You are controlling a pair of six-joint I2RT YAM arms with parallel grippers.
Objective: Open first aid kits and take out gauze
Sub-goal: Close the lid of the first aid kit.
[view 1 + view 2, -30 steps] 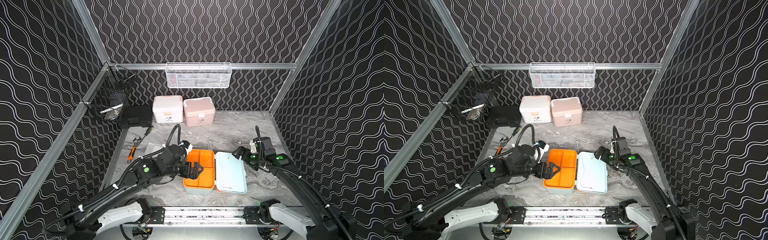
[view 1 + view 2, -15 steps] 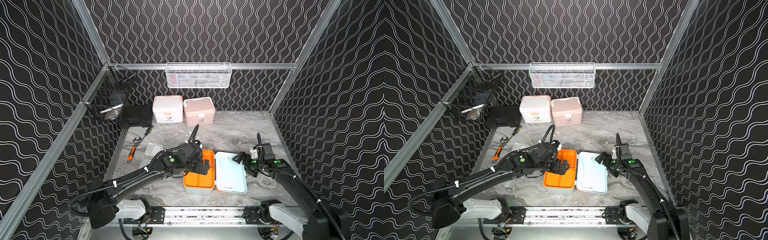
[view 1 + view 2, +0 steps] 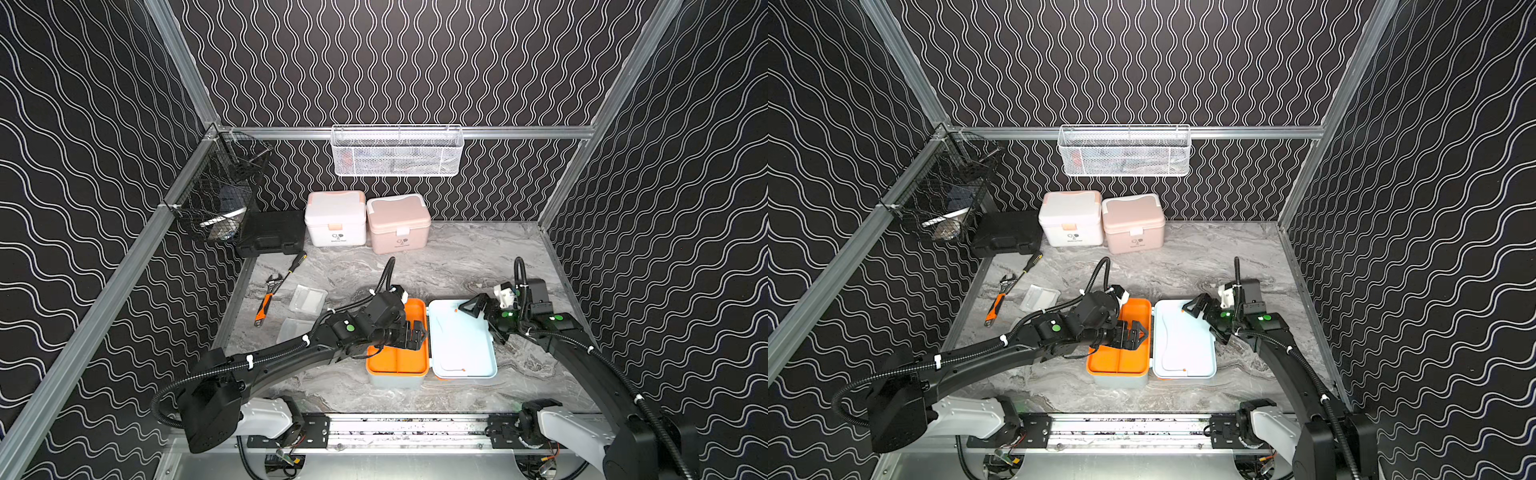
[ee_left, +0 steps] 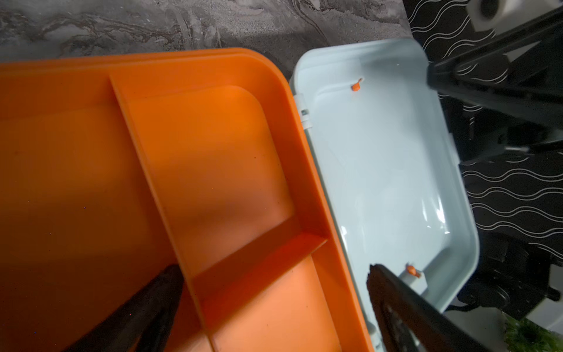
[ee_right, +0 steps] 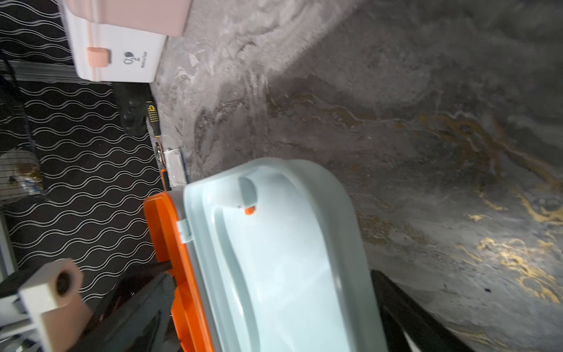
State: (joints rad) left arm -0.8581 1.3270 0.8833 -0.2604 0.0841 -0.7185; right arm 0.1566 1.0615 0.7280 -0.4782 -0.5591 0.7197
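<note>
So, reading the table as a clock with the back wall at 12: two flat gauze packets (image 3: 308, 298) lie loose at about 9, just right of an orange-handled wrench (image 3: 262, 307). The left arm comes in low from 7, stretched long and nearly flat, with its wrist over the open light blue kit (image 3: 392, 380) at the centre. The left gripper (image 3: 417, 336) hovers over the kit's orange tray (image 3: 395, 361), jaws spread wide with nothing between them. The white kit (image 3: 336, 220) and pink kit (image 3: 397, 226) sit shut side by side at 12. The blue lid (image 3: 461, 345) lies flipped flat at the tray's 3. The right arm rises from 5, bent at the elbow. The right gripper (image 3: 484, 322) sits at the lid's 1 o'clock corner, jaws wide too, holding nothing.
</note>
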